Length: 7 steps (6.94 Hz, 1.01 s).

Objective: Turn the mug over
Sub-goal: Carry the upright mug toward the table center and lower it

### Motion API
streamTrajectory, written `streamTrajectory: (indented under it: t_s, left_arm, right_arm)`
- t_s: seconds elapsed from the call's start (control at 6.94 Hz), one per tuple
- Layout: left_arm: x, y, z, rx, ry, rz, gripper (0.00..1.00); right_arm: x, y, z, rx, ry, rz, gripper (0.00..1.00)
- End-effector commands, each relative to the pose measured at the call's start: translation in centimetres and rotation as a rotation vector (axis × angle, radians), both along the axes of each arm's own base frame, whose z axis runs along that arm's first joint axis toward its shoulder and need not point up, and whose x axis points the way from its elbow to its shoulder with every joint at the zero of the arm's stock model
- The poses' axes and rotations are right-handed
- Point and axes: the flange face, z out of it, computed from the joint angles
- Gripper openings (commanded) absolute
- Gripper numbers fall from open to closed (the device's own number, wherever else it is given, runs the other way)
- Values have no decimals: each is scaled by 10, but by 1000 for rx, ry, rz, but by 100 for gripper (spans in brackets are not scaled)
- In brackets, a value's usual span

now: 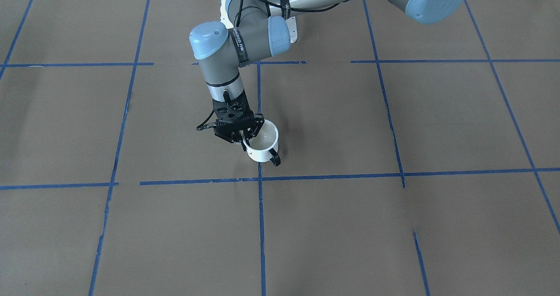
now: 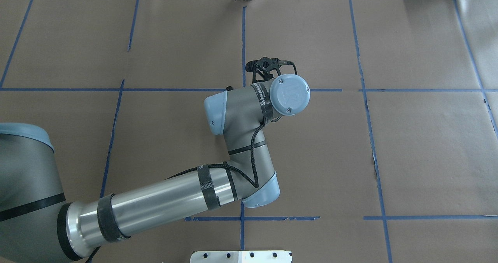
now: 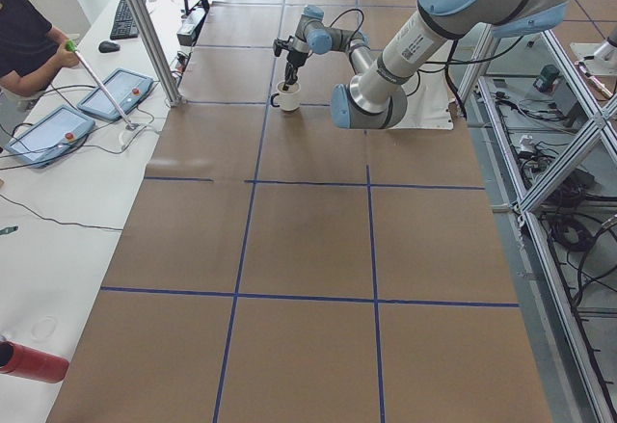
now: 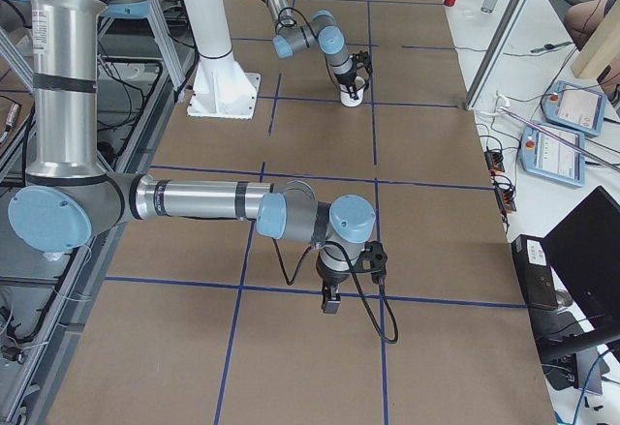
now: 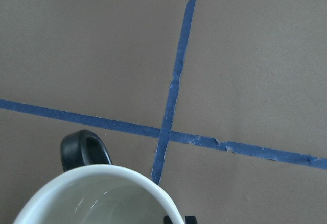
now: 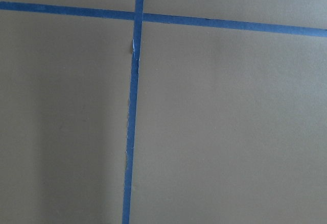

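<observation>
Pinching the mug (image 1: pixel 261 154) by its rim near the middle of the table (image 1: pixel 350 226), the left gripper (image 1: pixel 246 142) in the front view has one finger inside and one outside, jaws narrow on the wall. That hold likely suits turning the mug over. It sits mouth up, handle (image 1: pixel 274 158) pointing away from the robot. From overhead the wrist covers the mug, the left wrist view shows its cream inside empty, and in the right side view the right gripper (image 4: pixel 331 297) hangs above bare table, its jaws impossible to judge.
</observation>
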Motion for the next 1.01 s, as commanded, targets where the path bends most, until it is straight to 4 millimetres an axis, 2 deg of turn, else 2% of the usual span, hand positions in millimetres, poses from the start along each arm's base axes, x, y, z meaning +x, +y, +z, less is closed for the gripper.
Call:
streamTrajectory:
  t_s: [0.0, 0.14, 0.29, 0.43, 0.58, 0.86]
  left_arm:
    - [1, 2, -2, 6, 3, 0, 0]
    - [1, 2, -2, 6, 3, 0, 7]
    - [1, 2, 1, 8, -1, 3, 76]
    - [0, 3, -1, 21, -5, 20, 94]
    - [-2, 3, -4, 23, 0, 20, 99]
    - [-25, -3, -24, 37, 34, 4, 99]
  right_arm:
    - [0, 0, 0, 0, 0, 0, 100]
    - [0, 0, 0, 0, 0, 0, 100]
    - [0, 0, 0, 0, 0, 0, 100]
    - [0, 0, 0, 0, 0, 0, 100]
    - [0, 0, 0, 0, 0, 0, 100]
    - [0, 0, 0, 0, 0, 0, 100]
